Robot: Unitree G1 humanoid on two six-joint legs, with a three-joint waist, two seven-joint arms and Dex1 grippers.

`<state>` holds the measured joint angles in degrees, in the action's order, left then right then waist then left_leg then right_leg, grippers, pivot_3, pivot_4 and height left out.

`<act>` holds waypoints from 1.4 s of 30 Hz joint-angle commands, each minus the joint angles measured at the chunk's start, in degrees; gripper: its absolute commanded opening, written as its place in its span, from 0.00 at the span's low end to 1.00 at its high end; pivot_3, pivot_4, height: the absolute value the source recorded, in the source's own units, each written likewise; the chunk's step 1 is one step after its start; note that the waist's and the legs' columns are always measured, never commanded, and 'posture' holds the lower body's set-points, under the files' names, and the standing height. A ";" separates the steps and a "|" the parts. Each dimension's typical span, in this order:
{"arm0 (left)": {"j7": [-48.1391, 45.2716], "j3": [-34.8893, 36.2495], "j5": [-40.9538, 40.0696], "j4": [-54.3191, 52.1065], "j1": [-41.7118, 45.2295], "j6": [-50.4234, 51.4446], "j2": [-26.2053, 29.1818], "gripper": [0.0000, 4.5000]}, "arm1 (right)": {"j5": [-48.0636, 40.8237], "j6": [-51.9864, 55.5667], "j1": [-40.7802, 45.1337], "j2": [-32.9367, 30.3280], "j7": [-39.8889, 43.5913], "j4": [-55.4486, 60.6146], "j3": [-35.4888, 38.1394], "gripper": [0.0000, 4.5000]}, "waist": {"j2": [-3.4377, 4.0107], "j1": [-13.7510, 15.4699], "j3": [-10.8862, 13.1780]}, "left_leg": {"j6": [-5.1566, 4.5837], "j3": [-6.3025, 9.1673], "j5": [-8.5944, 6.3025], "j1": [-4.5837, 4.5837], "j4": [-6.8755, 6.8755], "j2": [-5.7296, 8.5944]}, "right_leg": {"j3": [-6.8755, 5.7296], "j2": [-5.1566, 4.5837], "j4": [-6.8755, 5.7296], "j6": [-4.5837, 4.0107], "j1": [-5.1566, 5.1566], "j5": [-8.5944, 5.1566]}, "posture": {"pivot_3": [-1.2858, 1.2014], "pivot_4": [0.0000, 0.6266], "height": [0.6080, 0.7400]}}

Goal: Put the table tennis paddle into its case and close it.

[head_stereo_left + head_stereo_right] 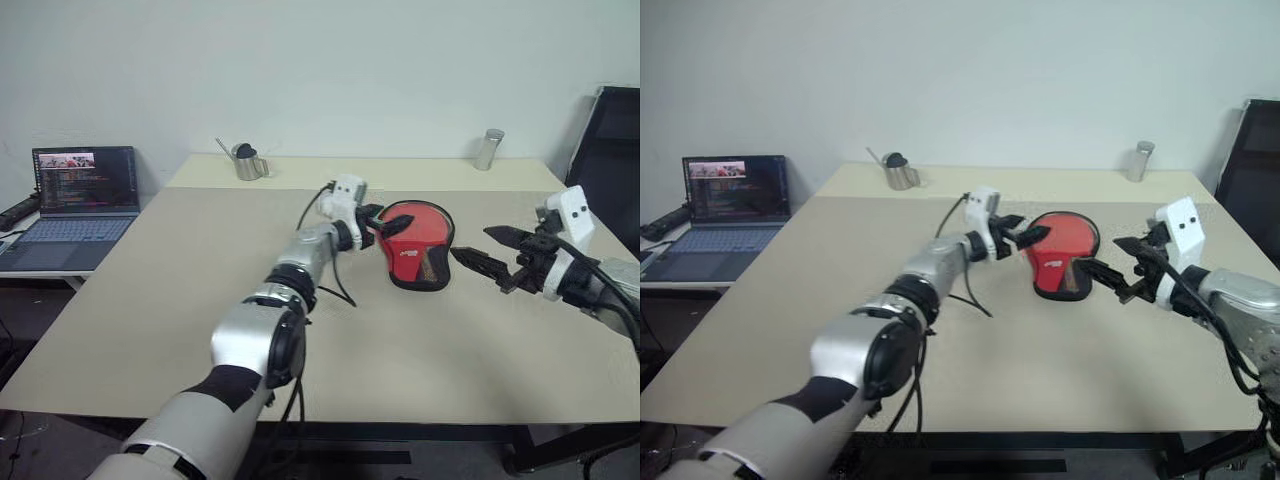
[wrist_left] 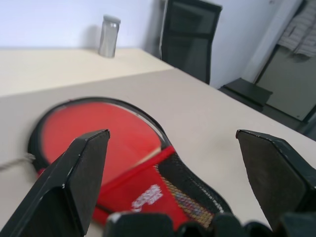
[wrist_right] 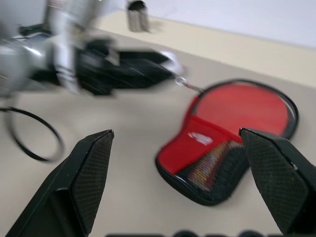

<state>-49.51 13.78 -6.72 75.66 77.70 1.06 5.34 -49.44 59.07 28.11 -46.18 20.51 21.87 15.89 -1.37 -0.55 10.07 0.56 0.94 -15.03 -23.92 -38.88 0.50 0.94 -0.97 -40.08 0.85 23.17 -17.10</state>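
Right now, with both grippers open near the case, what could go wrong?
1. The left gripper hovers just beside the case, jaws open; a careless move could push the case across the bare table instead of gripping it.
2. The red face of the table tennis paddle shows through the unclosed round end; a pull on the case might let it slide out.
3. The right gripper points at the case too, so the arms could collide.
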 commanded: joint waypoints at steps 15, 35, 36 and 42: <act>-23.62 -5.05 -7.48 -37.81 -16.21 17.11 17.50 1.00 | 23.41 -14.35 18.33 11.94 3.23 -37.68 -14.79 0.99 | 0.03 -0.88 -0.02 | 0.01 0.05 0.01 -0.04 -0.03 -0.05 | 0.07 -0.02 0.02 -0.01 0.02 0.00 | 0.52 0.24 1.00; -15.85 -5.86 -17.46 -63.25 -27.98 32.79 26.18 1.00 | 41.50 -41.56 37.80 23.34 1.38 -89.66 -14.52 0.99 | 0.05 -1.75 -0.02 | 0.05 -0.02 0.03 0.01 0.00 -0.07 | 0.14 -0.06 -0.02 -0.02 0.04 0.00 | 0.52 0.24 1.00; -15.57 -5.87 -17.66 -63.42 -28.06 32.83 26.33 1.00 | 41.87 -42.12 37.86 23.79 1.29 -90.36 -14.37 0.99 | 0.05 -1.79 -0.03 | 0.05 -0.02 0.03 0.02 0.00 -0.07 | 0.15 -0.06 -0.03 -0.02 0.04 0.00 | 0.52 0.24 1.00; -14.35 -6.00 -18.48 -63.87 -28.11 32.94 27.23 1.00 | 43.74 -43.43 38.71 25.67 1.54 -93.36 -13.69 0.99 | 0.06 -2.51 -0.03 | 0.06 -0.03 0.03 0.07 -0.01 -0.08 | 0.16 -0.05 -0.12 -0.02 0.04 0.00 | 0.52 0.24 1.00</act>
<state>-64.22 7.04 -24.01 14.68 49.03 34.40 31.37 -6.12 15.99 65.92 -21.14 21.40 -70.77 1.42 -1.31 -3.06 10.04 0.62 0.91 -15.00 -23.84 -38.89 0.42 1.10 -1.03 -40.22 0.83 23.20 -17.09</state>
